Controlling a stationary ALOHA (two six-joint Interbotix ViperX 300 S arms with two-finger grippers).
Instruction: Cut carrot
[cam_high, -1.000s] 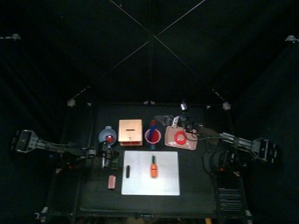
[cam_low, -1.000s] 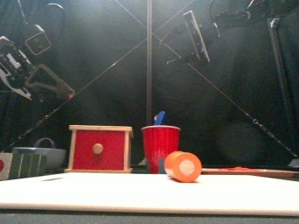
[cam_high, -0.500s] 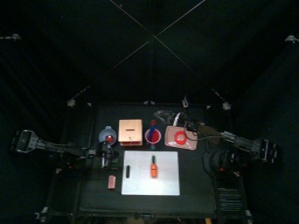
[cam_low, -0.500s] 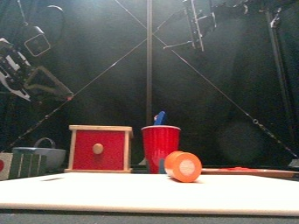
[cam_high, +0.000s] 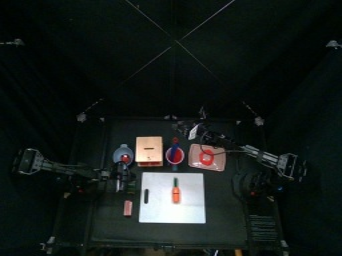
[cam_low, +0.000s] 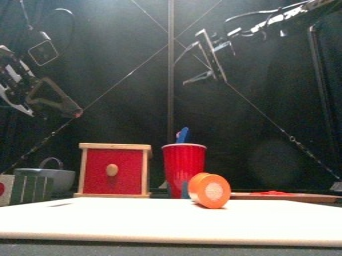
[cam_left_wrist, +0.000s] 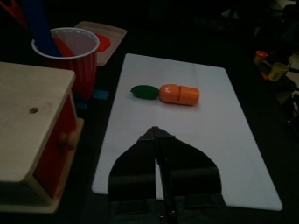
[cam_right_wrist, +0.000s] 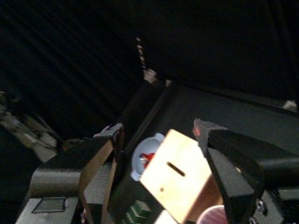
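Observation:
The carrot is a short orange stick lying in the middle of the white board. In the left wrist view the carrot has a dark green end and rests on the board. My left gripper hovers over the board's left edge, short of the carrot. Its jaws are drawn close together, and I see nothing between them. My right gripper is open and empty. It is raised high over the table's back, where the top view shows the right gripper, far from the carrot.
A thin dark handle slot is at the board's left edge. Behind the board stand a wooden box with a red front, a red cup, a grey container and a pink tray. A reddish-brown block lies left of the board.
The right arm has swung, carrying its open gripper a little leftward and lower in the front view. The left arm, carrot and board have not moved.

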